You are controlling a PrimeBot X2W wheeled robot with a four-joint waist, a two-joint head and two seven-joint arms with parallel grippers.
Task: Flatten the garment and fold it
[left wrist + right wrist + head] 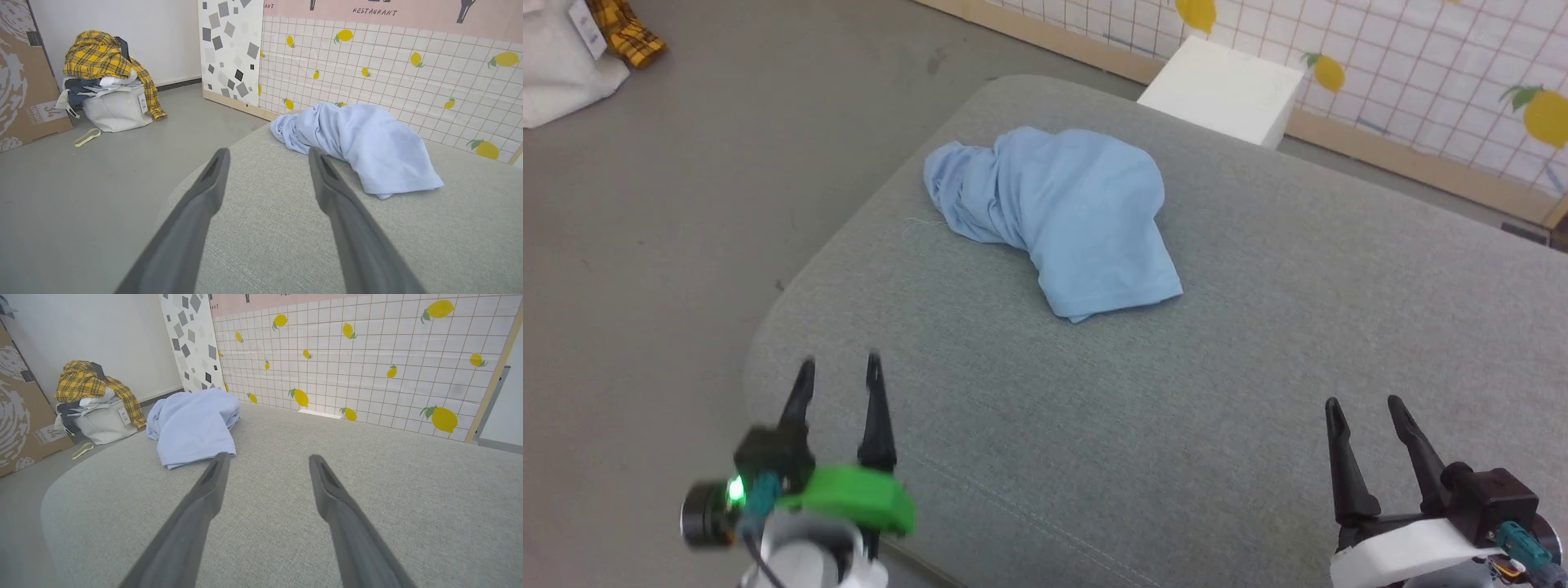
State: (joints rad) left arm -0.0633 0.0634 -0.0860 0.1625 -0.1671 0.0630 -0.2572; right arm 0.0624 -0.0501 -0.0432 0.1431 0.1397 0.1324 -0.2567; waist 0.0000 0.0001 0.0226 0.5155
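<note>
The garment [1062, 216] is a light blue shirt lying crumpled in a heap on the far left part of a grey cushioned surface [1176, 425]. Its hem faces the near side and its collar and lettering are hidden in the folds. The left wrist view has the garment [359, 143] ahead and to the right, and the right wrist view has the garment [192, 422] ahead and to the left. My left gripper [840, 371] hovers open near the surface's front left corner, well short of the shirt. My right gripper [1364, 404] is open at the front right, empty.
A white box [1225, 90] stands behind the surface by a lemon-patterned tiled wall [1421, 65]. On the grey floor [686, 204] to the left, a pile of clothes with a yellow plaid shirt [102, 57] rests on a white bag beside a cardboard box [24, 85].
</note>
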